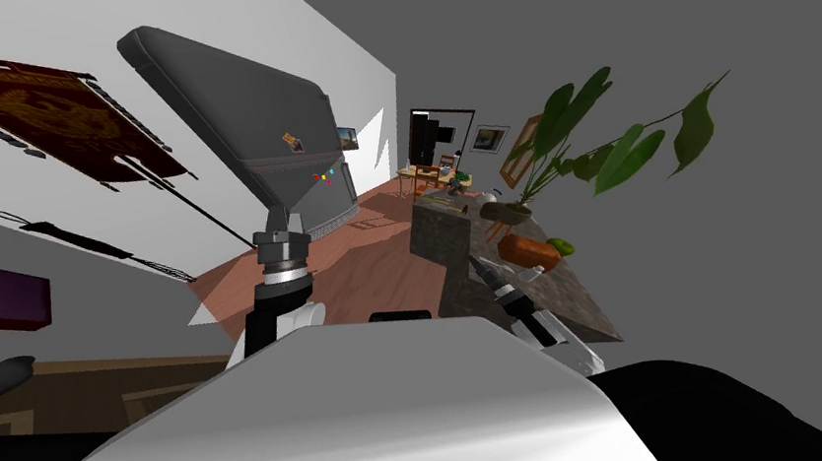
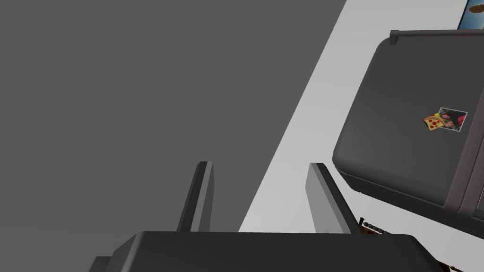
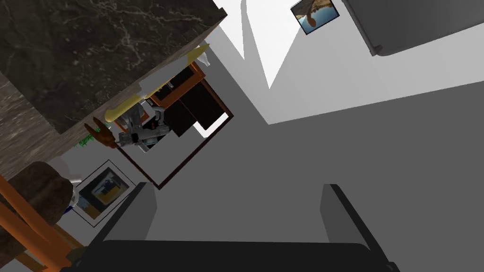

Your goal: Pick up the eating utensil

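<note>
Which of the small things on the dark marbled counter on the right is the eating utensil I cannot tell; a pale yellow long thing lies at its edge. An orange-brown lump and a potted plant stand farther along it. The right gripper is by the counter's near end, fingers apart. The left gripper, fingers apart too, points towards the dark grey fridge on the left

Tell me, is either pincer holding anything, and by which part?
Nothing is held. The left pincer and the right pincer both stand open and empty.
</note>
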Motion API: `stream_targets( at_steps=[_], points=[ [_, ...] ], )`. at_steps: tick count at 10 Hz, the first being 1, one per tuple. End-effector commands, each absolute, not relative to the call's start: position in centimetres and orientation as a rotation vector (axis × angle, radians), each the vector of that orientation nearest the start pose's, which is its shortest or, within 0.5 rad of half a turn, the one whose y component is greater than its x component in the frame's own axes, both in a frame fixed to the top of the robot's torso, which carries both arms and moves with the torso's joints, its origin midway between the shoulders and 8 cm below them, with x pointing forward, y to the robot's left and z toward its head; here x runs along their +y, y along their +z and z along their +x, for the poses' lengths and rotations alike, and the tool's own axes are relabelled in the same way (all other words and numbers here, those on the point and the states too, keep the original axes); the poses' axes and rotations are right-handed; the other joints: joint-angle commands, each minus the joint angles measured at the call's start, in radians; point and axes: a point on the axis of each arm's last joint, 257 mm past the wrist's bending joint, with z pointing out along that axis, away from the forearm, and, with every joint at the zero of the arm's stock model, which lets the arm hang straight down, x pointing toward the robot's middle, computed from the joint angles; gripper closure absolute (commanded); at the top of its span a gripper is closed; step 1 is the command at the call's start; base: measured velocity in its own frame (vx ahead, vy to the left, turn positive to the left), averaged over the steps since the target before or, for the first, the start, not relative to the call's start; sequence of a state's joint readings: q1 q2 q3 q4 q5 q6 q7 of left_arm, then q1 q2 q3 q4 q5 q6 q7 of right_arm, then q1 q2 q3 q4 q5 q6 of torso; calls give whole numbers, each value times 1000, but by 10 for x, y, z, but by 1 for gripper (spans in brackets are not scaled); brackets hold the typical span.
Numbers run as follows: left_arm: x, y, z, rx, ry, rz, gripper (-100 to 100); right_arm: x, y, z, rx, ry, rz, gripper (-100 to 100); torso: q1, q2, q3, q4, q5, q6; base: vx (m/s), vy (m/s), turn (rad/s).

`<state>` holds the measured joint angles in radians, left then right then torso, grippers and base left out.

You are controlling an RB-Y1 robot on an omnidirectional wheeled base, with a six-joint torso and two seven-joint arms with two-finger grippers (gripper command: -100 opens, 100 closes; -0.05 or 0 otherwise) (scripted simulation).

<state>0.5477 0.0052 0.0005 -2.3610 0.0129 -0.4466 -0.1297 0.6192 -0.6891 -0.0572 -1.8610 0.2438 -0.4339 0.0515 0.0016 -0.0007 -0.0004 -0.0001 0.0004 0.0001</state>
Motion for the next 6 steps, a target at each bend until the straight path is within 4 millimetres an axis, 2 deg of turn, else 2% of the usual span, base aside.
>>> stream_targets(
  at_steps=[1, 2, 3, 4, 5, 6],
  points=[
    [283, 35, 333, 651, -1170, -623, 0, -365, -227, 354, 1680, 669, 271, -100, 0, 0, 0, 0, 0, 0, 12, 25, 48],
    [283, 35, 333, 651, -1170, -623, 0, -378, -243, 349, 1735, 617, 239, -100, 0, 0, 0, 0, 0, 0, 14, 30, 96],
    [283, 35, 333, 651, -1170, -623, 0, -380, -242, 349, 1749, 607, 217, -100, 0, 0, 0, 0, 0, 0, 12, 25, 54],
    [283, 35, 333, 651, -1170, -623, 0, -393, -257, 343, 1800, 556, 182, -100, 0, 0, 0, 0, 0, 0, 14, 30, 101],
    [283, 35, 333, 651, -1170, -623, 0, -397, -257, 343, 1816, 544, 159, -100, 0, 0, 0, 0, 0, 0, 13, 21, 44],
    [283, 35, 333, 651, -1170, -623, 0, -412, -271, 335, 1871, 487, 119, -100, 0, 0, 0, 0, 0, 0, 12, 32, 91]
  ],
)
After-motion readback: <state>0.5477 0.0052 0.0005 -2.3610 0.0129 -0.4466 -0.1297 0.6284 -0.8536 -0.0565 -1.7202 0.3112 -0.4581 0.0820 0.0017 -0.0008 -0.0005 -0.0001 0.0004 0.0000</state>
